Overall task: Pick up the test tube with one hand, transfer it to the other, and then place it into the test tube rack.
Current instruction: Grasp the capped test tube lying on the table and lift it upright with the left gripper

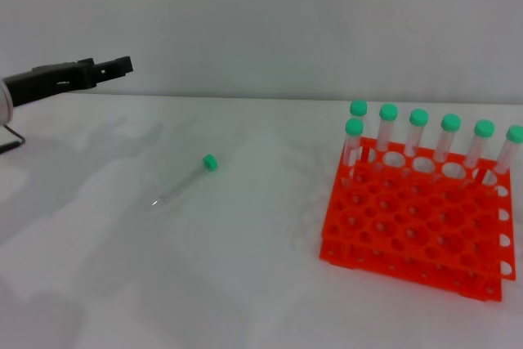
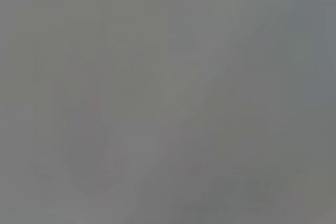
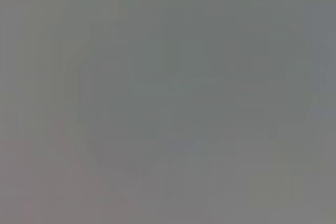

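Rack (image 1: 413,230): bright orange, in stacked flat tiers full of round holes, standing on the white table (image 1: 245,284) at the near right. It is well apart from the left pincer, on the opposite side of the scene and nearer the camera than the pincer.

Tubes in the rack (image 1: 418,132): seven clear tubes with green caps stand upright. Six are in the rack's far row and one is just in front of that row at its left end.

Loose tube (image 1: 186,179): a slim clear tube with a round green cap (image 1: 210,163), lying flat on the table. It sits between the pincer and the rack, nearer the camera than the pincer and lower, apart from both. The cap end points toward the rack side and away from the camera; the tapered tip points toward the camera and the pincer's side. Nothing touches it.

Left pincer (image 1: 122,65): black, reaching in from the left edge, raised above the far part of the table. Its fingers appear close together and it holds nothing, though from this side angle I cannot tell how far open it is.

Right pincer: not in view.

Wrist cameras: both show only a plain grey blur; nothing can be made out.
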Robot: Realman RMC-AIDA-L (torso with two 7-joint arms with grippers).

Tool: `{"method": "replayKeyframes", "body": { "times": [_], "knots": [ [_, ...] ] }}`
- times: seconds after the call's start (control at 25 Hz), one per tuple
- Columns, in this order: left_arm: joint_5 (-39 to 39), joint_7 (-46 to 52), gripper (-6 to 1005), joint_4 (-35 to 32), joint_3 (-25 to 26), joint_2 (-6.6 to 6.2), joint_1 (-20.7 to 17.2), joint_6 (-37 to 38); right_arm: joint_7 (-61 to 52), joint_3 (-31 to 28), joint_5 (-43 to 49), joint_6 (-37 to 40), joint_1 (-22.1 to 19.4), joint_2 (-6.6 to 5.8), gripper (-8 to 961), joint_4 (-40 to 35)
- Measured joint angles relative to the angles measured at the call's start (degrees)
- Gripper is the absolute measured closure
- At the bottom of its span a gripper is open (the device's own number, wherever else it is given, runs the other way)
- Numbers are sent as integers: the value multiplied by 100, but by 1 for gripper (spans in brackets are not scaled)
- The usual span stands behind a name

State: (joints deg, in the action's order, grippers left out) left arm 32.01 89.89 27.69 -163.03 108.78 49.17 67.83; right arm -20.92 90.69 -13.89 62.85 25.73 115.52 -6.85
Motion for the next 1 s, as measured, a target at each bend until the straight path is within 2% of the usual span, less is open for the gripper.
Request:
{"method": "replayKeyframes", "body": {
  "times": [0.16, 0.28, 0.4, 0.48, 0.56, 0.64, 0.84, 1.0],
  "knots": [
    [846, -676, 155, -369, 6, 156, -355, -317, 4, -56, -7, -2, 31, -19, 113, 0],
    [1867, -1453, 155, -408, 13, 451, -633, -393, 45, -243, -15, -2, 50, -31, 112, -1],
    [3705, -2981, 155, -547, 24, 893, -960, -277, 260, -602, -19, -11, 75, -50, 112, -1],
    [4804, -4016, 155, -960, 34, 1021, -1171, -154, 491, -927, -21, -100, 124, -56, 113, -2],
    [5974, -5144, 154, -1833, 71, 1013, -1377, -17, 776, -1368, -20, -295, 204, -66, 113, -6],
    [6505, -5684, 154, -2233, 140, 1004, -1413, 2, 1031, -1797, -20, -473, 300, -101, 113, -8],
    [6750, -5847, 154, -2545, 506, 1025, -1317, -408, 1426, -2573, -17, -701, 525, -215, 113, -108],
    [6744, -5824, 154, -2656, 844, 1031, -1144, -758, 1450, -2950, 2, -799, 633, -399, 113, -140]
  ]
}}
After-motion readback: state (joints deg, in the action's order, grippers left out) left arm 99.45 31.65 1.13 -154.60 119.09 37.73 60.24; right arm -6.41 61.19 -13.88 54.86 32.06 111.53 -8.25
